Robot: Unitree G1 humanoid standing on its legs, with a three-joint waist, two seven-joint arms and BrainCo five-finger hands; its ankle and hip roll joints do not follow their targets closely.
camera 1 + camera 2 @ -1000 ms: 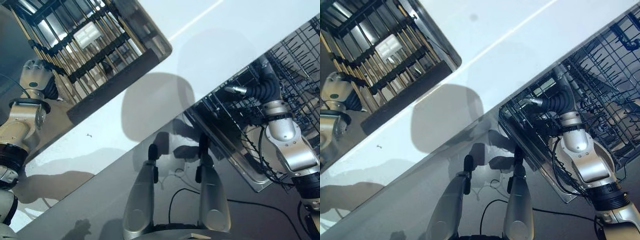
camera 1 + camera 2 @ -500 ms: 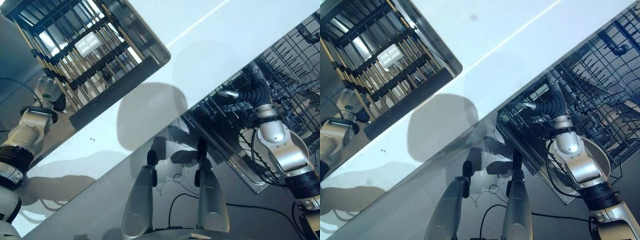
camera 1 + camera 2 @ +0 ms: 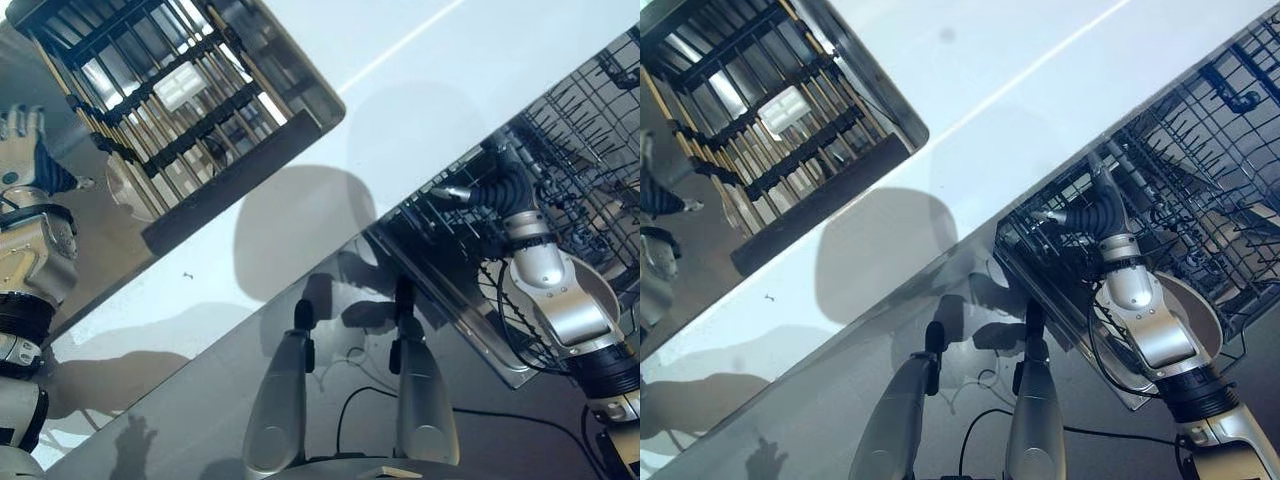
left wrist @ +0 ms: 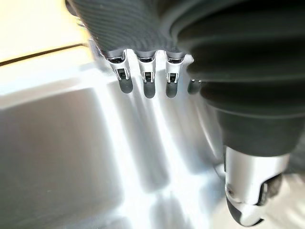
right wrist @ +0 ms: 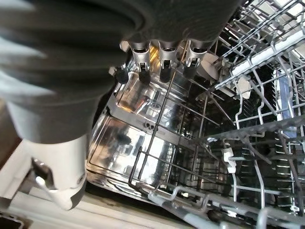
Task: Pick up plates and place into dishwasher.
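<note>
My right hand reaches into the dishwasher's wire rack, its fingers relaxed above the wires with nothing in them. A round pale plate stands in the rack's near corner, partly hidden behind my right forearm. At the far left my left hand is raised over the steel sink, fingers straight and empty.
A dark slatted drying rack sits in the sink at the upper left. The white countertop runs between the sink and the dishwasher. The open dishwasher's shiny tub shows below the rack wires.
My left hand has risen and swung out to the far left, away from the drying rack. My right hand has edged a little deeper into the dishwasher rack.
</note>
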